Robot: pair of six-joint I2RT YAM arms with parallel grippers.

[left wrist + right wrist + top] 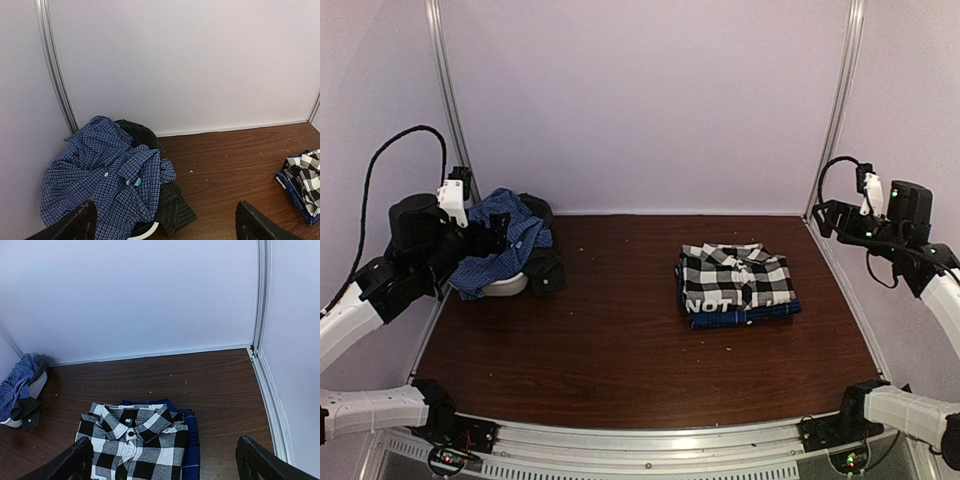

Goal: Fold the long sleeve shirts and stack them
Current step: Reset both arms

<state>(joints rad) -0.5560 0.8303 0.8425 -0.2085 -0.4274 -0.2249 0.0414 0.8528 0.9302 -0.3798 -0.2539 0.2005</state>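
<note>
Cloth soft, light, floppy: crumpled blue shirt (100,175) heaped at table (620,340) far-left corner; best pinched at collar/shoulders. Check shirt (735,275) lies folded atop folded blue shirt (750,317) twd right edge. Jaws on both arms wide apart, empty.

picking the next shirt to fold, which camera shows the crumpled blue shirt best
The left wrist view: the blue shirt fills its lower left, checks and white buttons clear. The top view shows it small, far left. The right wrist view catches only a sliver at left.
</note>
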